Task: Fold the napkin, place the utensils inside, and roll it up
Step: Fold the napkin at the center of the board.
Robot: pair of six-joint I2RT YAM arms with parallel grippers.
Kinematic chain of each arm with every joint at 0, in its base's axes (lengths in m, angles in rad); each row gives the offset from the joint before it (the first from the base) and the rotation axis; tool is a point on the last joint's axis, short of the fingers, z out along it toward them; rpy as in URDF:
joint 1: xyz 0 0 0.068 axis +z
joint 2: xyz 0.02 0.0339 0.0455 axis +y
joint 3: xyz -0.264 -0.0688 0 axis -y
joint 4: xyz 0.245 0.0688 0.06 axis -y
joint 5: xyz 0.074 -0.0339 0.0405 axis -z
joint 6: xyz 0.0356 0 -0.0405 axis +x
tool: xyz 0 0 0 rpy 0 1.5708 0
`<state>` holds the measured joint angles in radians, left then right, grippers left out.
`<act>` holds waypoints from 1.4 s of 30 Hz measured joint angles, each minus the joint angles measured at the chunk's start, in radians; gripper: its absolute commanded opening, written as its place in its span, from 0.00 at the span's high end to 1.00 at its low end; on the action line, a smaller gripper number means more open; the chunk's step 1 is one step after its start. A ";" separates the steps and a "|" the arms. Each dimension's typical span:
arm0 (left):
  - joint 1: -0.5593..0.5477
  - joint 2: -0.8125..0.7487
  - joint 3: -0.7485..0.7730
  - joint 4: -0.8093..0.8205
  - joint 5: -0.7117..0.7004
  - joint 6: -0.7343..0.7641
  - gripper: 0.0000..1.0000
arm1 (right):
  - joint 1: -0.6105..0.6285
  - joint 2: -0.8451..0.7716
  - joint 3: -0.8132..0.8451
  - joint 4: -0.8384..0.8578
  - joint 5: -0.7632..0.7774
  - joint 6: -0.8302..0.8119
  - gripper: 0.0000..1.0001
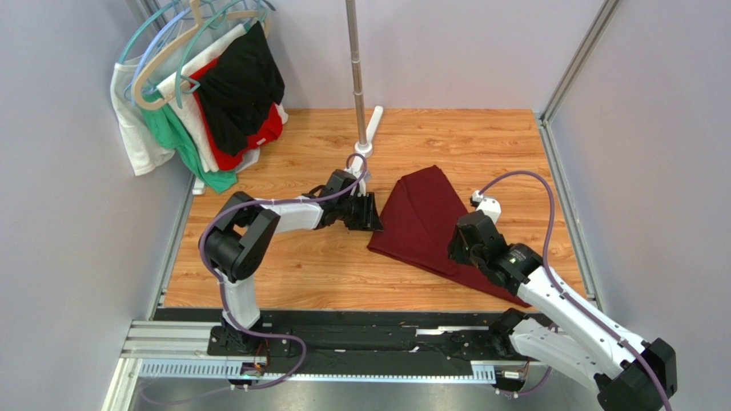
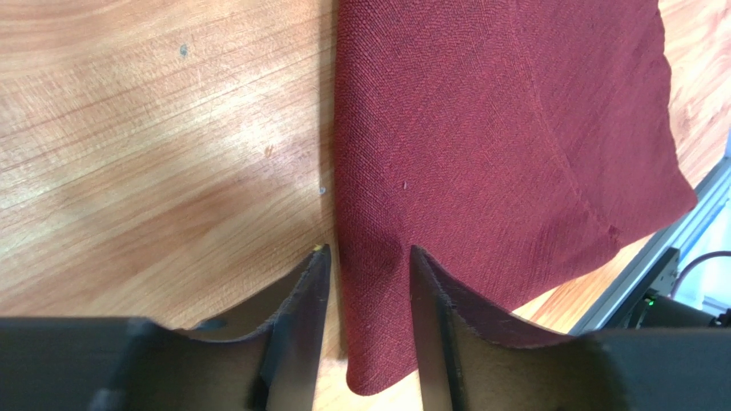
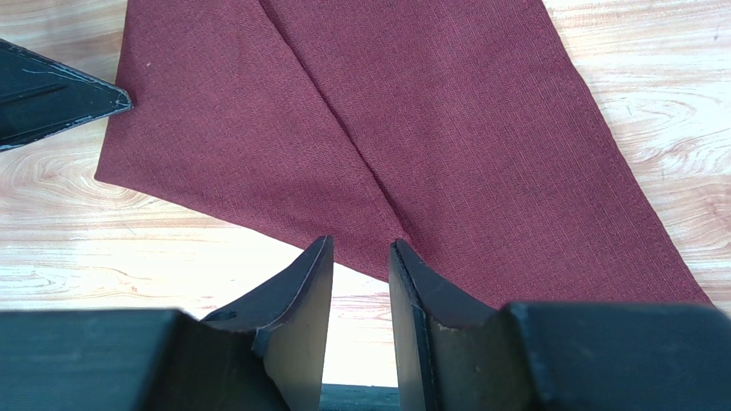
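Straddling the napkin (image 1: 422, 221) at its 9 o'clock corner, the left tool (image 2: 369, 253) is seen half apart. The right tool (image 3: 360, 244) is held narrowly apart at the 5 o'clock edge. On the worktop (image 1: 300, 265), the cloth's long axis is laid 11 to 5 o'clock.

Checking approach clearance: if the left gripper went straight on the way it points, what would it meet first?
The napkin: its near edge lies between the left gripper's open jaws, so it would likely push further into the cloth.
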<state>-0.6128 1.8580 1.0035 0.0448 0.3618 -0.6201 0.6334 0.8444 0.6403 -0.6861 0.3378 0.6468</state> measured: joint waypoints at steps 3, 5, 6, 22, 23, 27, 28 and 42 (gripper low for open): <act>0.000 0.009 0.000 0.005 0.007 -0.001 0.65 | 0.000 0.000 0.000 0.004 0.000 0.000 0.66; 0.000 0.010 0.000 0.005 0.009 -0.002 0.71 | 0.000 0.000 0.000 0.004 0.000 0.000 0.66; 0.000 0.012 0.000 0.005 0.010 -0.002 0.74 | 0.000 0.000 0.000 0.004 0.000 0.000 0.66; 0.010 0.025 0.005 -0.003 0.014 -0.002 1.00 | 0.000 -0.002 0.000 0.007 0.001 0.000 0.66; 0.012 0.024 0.005 -0.006 0.014 0.000 1.00 | 0.000 -0.002 0.000 0.008 0.001 0.000 0.66; 0.040 0.004 0.004 -0.042 0.007 0.025 1.00 | 0.000 0.005 0.000 0.018 0.000 0.000 0.66; 0.050 -0.006 0.001 -0.053 0.002 0.034 1.00 | 0.000 0.011 0.000 0.022 -0.001 0.000 0.66; 0.177 -0.231 -0.102 -0.207 -0.137 0.180 1.00 | 0.000 0.117 -0.006 0.134 -0.082 0.001 0.67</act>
<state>-0.4355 1.6272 0.9012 -0.1619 0.2249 -0.4404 0.6334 0.9619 0.6346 -0.5526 0.2562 0.6476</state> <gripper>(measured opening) 0.009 0.329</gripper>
